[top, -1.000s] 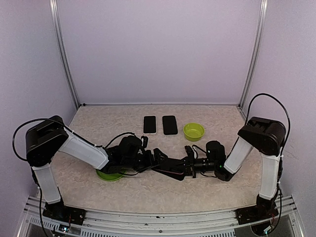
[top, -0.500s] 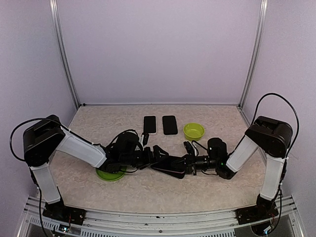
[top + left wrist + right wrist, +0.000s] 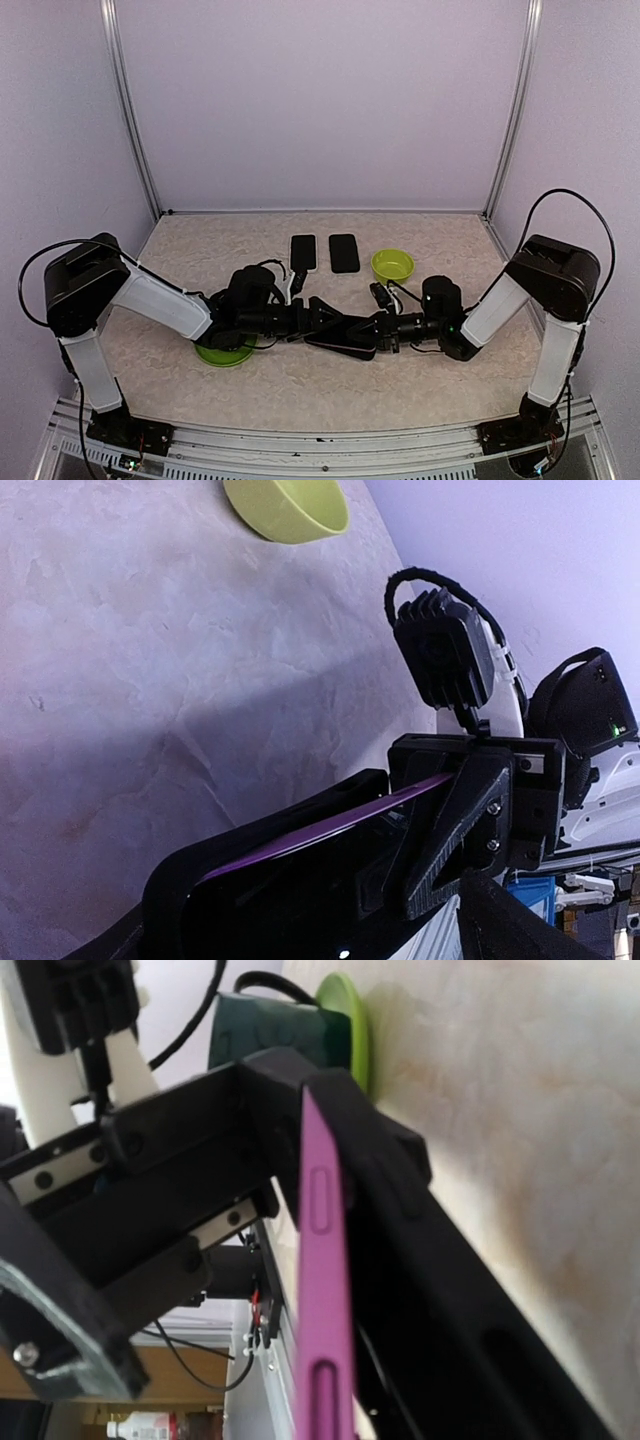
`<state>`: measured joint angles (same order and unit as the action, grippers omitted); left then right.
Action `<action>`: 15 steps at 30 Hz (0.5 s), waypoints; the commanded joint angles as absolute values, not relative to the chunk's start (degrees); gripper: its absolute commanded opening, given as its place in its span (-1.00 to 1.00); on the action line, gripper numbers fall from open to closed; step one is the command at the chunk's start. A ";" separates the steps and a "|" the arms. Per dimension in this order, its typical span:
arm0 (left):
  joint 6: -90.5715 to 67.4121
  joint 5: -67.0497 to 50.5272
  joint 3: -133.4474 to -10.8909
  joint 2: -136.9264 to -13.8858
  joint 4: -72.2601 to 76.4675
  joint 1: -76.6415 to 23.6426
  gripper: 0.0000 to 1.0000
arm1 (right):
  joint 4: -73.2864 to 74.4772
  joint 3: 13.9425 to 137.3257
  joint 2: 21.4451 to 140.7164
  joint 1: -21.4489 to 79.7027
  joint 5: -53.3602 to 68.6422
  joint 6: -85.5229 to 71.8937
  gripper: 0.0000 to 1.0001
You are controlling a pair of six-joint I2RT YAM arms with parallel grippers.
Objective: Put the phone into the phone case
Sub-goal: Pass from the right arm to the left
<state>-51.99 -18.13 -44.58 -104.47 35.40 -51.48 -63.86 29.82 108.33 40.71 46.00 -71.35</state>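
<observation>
Beige mottled table [image 3: 300,385], lilac walls [image 3: 320,110].
My left pincer [image 3: 319,320] is closing around the black phone case [image 3: 420,1290]; my right pincer [image 3: 379,333] clamps the slim purple phone [image 3: 325,1290].

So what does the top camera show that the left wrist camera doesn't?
Only the top view shows two dark slabs flat at the back of the table, and the green plate beneath the left arm. Both views show the phone, its purple edge lying along the black phone case, the right jaws clamped on the phone. Both show the green bowl and the right arm.
</observation>
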 commanded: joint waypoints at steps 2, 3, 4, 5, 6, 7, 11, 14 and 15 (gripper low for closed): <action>-50.63 -23.96 -45.47 -103.38 42.95 -53.12 0.73 | -66.50 30.41 105.17 40.84 47.38 -68.49 -1.00; -50.43 -24.18 -45.56 -103.24 43.04 -53.17 0.72 | -66.38 30.41 105.17 40.84 47.37 -68.33 -1.00; -50.19 -24.38 -45.61 -103.12 43.13 -53.29 0.70 | -66.33 30.41 105.18 40.84 47.50 -68.23 -1.00; -50.08 -24.50 -45.61 -103.04 43.20 -53.34 0.67 | -66.40 30.41 105.28 40.87 47.54 -68.21 -1.00; -49.95 -24.59 -45.60 -102.89 43.24 -53.43 0.64 | -66.45 30.42 105.51 40.87 47.60 -68.25 -1.00; -49.82 -24.67 -45.59 -102.80 43.36 -53.56 0.62 | -66.74 30.39 105.69 40.86 47.75 -68.26 -1.00; -49.35 -26.17 -45.60 -102.74 44.37 -53.79 0.44 | -67.61 30.15 106.32 40.86 48.22 -68.64 -1.00; -49.37 -27.08 -45.46 -102.58 45.45 -54.08 0.27 | -67.76 30.06 106.54 40.87 48.55 -68.64 -1.00; -49.28 -27.19 -45.43 -102.57 45.65 -54.18 0.22 | -67.69 30.06 106.61 40.87 48.60 -68.56 -1.00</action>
<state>-50.61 -20.51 -44.29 -104.47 37.23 -51.53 -64.93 29.69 106.98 40.66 48.05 -69.23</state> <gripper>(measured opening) 0.655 0.061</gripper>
